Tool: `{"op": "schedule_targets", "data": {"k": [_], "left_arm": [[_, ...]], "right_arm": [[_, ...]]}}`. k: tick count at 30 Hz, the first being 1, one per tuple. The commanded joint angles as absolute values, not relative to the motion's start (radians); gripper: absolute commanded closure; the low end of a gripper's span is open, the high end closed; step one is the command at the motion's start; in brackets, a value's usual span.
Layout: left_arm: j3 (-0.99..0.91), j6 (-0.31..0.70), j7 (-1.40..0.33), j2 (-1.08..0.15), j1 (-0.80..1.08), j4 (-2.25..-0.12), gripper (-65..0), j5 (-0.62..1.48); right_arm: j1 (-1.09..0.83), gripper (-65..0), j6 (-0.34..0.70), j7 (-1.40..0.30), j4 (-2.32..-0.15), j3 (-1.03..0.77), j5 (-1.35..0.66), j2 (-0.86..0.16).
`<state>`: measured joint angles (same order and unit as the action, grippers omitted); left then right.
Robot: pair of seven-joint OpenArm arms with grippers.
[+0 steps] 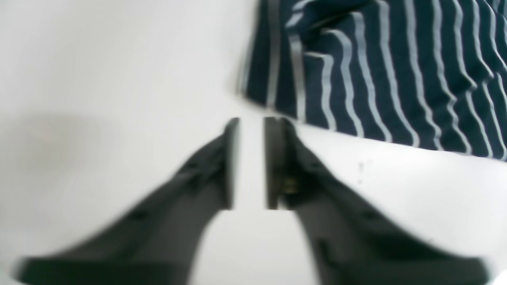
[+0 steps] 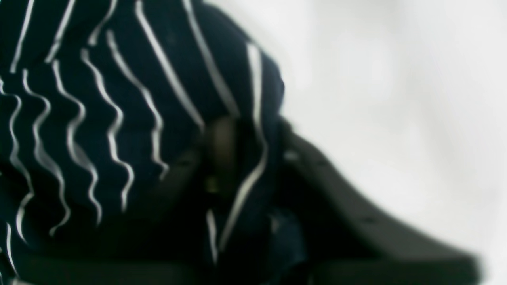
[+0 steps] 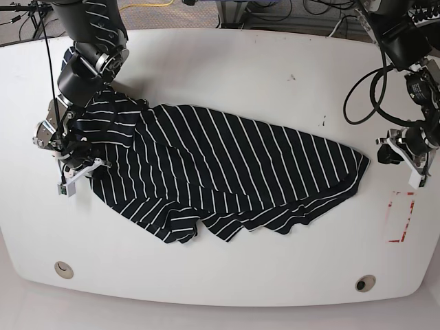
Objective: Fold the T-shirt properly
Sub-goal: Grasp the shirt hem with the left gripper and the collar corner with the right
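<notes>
While the garment lies unfolded, the items run as follows. Desk [image 3: 227, 62]: white, rounded, carrying everything; a red-outlined marking sits near its right edge. T-shirt [image 3: 227, 172]: black with thin white stripes, spread rumpled across the desk's middle, long axis running left to right, one end bunched at the far left and the other tapering toward the right edge. Right hand [image 2: 237, 158]: at the shirt's left end, closing on a fold of striped cloth, which the right wrist view shows wrapped over and between the jaws. Left hand [image 1: 251, 162]: at the desk's right, released, jaws parted by a narrow gap with only bare desk between them; in the left wrist view the nearest shirt corner lies just beyond and slightly to one side of the fingertips, not touching. Judgement: this free hand is much nearer the shirt's right end, so taking hold there would mean reaching a little forward onto that corner.
</notes>
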<state>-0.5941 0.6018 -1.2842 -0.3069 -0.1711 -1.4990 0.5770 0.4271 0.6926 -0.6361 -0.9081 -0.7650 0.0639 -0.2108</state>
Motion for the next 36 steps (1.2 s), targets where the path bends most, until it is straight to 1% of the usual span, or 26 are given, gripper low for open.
{"op": "schedule_targets", "data": {"k": [1,2,3,4,6,7,10,16,20,25,31,36], "left_arm": [[-0.595,0.559,-1.265,-0.317,-0.214,-1.512,-26.8,0.59],[-0.599,0.516,-1.265,-0.303,-0.226,-1.512,-31.7,0.59],[-0.599,0.486,-1.265,-0.298,-0.234,-1.512,-34.4,0.59],[-0.599,0.437,-1.264,-0.294,-0.243,-1.512,-38.1,0.59],[-0.598,0.358,-1.264,-0.288,-0.263,-1.512,-40.6,0.59],[-0.595,0.317,-1.264,-0.286,-0.274,-1.512,-41.8,0.59],[-0.587,0.249,-1.262,-0.278,-0.302,-1.475,-44.3,0.593],[-0.579,0.242,-1.207,-0.272,-0.367,-1.285,-45.8,0.591],[-0.573,0.242,-1.125,-0.275,-0.395,-1.132,-46.0,0.591],[-0.504,0.242,-1.061,-0.295,-0.423,-0.998,-46.0,0.596],[-0.44,0.242,-1.012,-0.3,-0.437,-0.947,-46.0,0.598],[-0.397,0.243,-0.998,-0.291,-0.435,-0.938,-46.0,0.599]], "right_arm": [[0.446,0.0,0.698,-0.645,-0.918,-0.763,0.067,-0.228],[0.446,0.0,0.698,-0.645,-0.918,-0.763,0.067,-0.228],[0.446,-0.3,0.698,-0.645,-0.918,-0.763,0.067,-0.229],[0.446,-2.4,0.698,-0.645,-0.918,-0.763,0.067,-0.229],[0.446,-2.7,0.698,-0.647,-0.918,-0.763,0.067,-0.229],[0.444,-1.7,0.698,-0.647,-0.918,-0.763,0.067,-0.229],[0.443,0.0,0.698,-0.65,-0.92,-0.762,0.067,-0.229],[0.443,0.0,0.698,-0.651,-0.92,-0.76,0.067,-0.223],[0.44,0.0,0.698,-0.651,-0.92,-0.71,0.059,-0.223],[0.421,0.0,0.698,-0.651,-0.954,-0.679,0.058,-0.222],[0.403,0.0,0.698,-0.653,-1.049,-0.674,0.065,-0.189],[0.389,0.0,0.698,-0.668,-1.058,-0.674,0.058,-0.191]]}}
